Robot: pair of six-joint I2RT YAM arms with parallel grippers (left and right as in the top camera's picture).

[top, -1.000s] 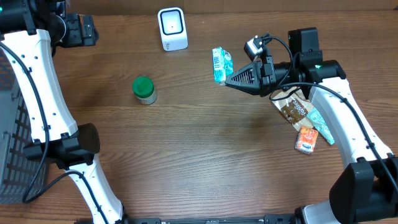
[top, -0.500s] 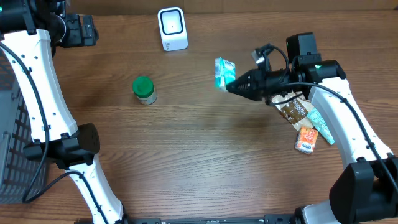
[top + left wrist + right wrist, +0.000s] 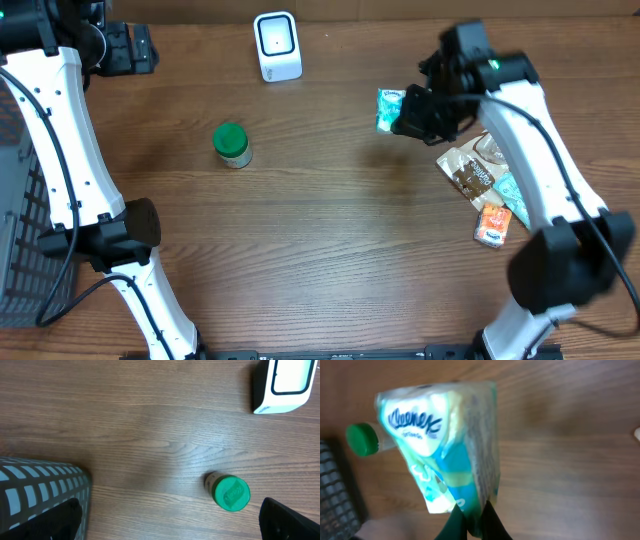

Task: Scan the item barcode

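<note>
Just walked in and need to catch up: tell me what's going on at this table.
The right gripper is shut on a Kleenex tissue pack, pinching one edge and holding it above the table. The pack is off to the right of the white scanner, not yet in front of it. The left gripper is open and holds nothing, at the far left. A green-lidded bottle and some snack packets lie on the table untouched.
</note>
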